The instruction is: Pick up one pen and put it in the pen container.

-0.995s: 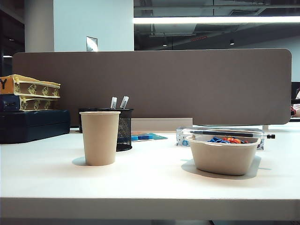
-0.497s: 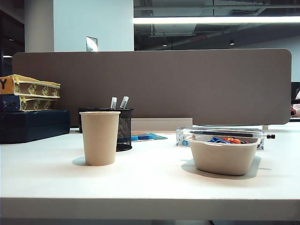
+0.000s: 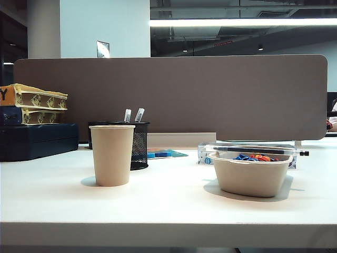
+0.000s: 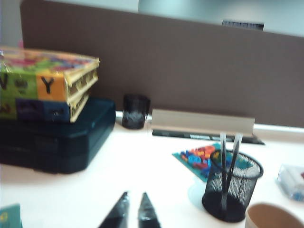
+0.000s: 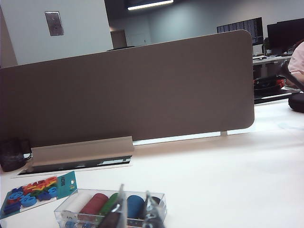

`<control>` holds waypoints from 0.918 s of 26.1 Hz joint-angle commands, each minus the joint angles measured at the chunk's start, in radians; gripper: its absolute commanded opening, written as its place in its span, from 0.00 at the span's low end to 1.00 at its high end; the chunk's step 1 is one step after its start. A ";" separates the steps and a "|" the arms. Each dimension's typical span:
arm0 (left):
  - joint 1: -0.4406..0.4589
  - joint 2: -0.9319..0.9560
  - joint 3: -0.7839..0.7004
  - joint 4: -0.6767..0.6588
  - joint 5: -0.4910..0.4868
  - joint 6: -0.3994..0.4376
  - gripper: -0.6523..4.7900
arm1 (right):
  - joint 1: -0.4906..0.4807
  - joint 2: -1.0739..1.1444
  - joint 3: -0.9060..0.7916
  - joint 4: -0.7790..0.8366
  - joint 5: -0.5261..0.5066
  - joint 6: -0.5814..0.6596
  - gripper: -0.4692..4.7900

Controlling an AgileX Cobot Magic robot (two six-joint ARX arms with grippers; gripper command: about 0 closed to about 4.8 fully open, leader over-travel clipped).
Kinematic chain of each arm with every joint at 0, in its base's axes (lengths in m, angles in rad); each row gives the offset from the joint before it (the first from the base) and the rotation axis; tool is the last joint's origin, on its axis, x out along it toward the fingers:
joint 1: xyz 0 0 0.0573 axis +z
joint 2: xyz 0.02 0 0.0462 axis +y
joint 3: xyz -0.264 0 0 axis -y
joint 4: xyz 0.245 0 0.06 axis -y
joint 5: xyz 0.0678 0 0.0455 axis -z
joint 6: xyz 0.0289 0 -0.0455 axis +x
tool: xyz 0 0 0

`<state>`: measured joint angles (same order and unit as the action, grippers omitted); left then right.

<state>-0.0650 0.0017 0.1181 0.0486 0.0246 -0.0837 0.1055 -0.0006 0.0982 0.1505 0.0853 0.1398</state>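
The pen (image 3: 261, 149) lies across the beige bowl (image 3: 250, 176) toward the bench's (image 3: 168, 205) right edge, the paper cup (image 3: 111, 154) fronting the pen container (image 3: 139, 145), while the left claw (image 4: 133, 211) and right claw (image 5: 133, 216) hover slightly spread, holding nothing.

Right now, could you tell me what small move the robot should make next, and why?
Probably bring the right gripper, its jaws slightly parted in front of the clear spool box, toward the pen lying across the beige bowl, which is on that arm's side. Neither gripper holds anything. The left gripper, also slightly parted, hovers over the table near the pen container.
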 commanded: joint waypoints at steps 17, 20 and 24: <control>-0.073 0.180 0.175 0.002 0.138 0.081 0.19 | 0.002 0.003 0.139 -0.179 -0.092 -0.047 0.27; -0.074 0.260 0.229 0.006 0.138 0.112 0.19 | 0.002 0.003 0.156 -0.186 -0.110 -0.047 0.27; -0.074 0.326 0.277 0.010 0.160 0.138 0.19 | 0.002 0.014 0.182 -0.200 -0.111 -0.048 0.27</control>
<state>-0.1375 0.3088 0.3748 0.0422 0.1581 0.0307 0.1051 0.0063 0.2615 -0.0505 -0.0227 0.0948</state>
